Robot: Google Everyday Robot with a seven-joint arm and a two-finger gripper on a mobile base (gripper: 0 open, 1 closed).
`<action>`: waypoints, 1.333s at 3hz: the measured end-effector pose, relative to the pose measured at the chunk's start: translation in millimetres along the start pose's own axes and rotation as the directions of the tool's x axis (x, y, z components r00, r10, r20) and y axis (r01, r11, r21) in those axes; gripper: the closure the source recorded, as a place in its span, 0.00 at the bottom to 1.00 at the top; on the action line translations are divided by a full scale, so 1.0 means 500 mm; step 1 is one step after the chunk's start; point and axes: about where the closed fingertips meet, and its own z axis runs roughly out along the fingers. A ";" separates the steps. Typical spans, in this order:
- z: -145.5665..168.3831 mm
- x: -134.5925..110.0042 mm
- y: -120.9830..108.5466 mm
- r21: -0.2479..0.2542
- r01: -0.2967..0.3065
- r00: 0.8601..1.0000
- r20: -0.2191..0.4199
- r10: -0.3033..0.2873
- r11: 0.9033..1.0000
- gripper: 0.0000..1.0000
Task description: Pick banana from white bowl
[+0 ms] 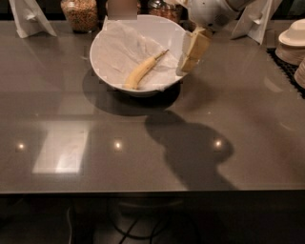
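Nearest, in front of my tool: the grey tabletop (pixel 257 143), glossy. It carries a pale rectangular glare (pixel 61 151) well off to the tool's left and a row of small light spots.

Next, between that and my tool: a broad dark shadow (pixel 190 147) lying flat on the tabletop, just in front of the tool and below it in the view.

My tool (pixel 193 51): cream-coloured, hanging tip down and tilted from my white arm (pixel 212 12). It sits at the right-hand rim of the white bowl (pixel 102 71), overlapping that rim in the view. Whether it touches the rim I cannot tell. How far open it stands I cannot tell either. The banana is not in its hold.

Just left of my tool: the white bowl, wide and shallow, lined with crumpled white paper (pixel 128 47).

In the bowl, left of the tool and near it: the banana (pixel 143 70), pale yellow and slim. It lies on the paper, its thin dark stem pointing up toward the tool and its blunt end toward the front of the bowl.

Right of my tool, well apart: stacked small white dishes (pixel 293 43) at the tabletop's edge.

Behind my tool, far left: a jar of grain (pixel 79 14) and a folded white card (pixel 28 16).

Behind my tool, right: a second folded white card (pixel 257 19).
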 end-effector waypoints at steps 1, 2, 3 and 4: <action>0.000 0.000 0.000 0.000 0.001 1.000 0.000 -0.001 1.000 0.00; 0.029 -0.003 -0.013 -0.005 0.071 0.997 -0.014 -0.071 0.997 0.00; 0.083 0.005 -0.042 0.013 0.197 0.980 -0.039 -0.196 0.980 0.00; 0.150 0.024 -0.088 0.030 0.355 0.934 -0.046 -0.353 0.934 0.00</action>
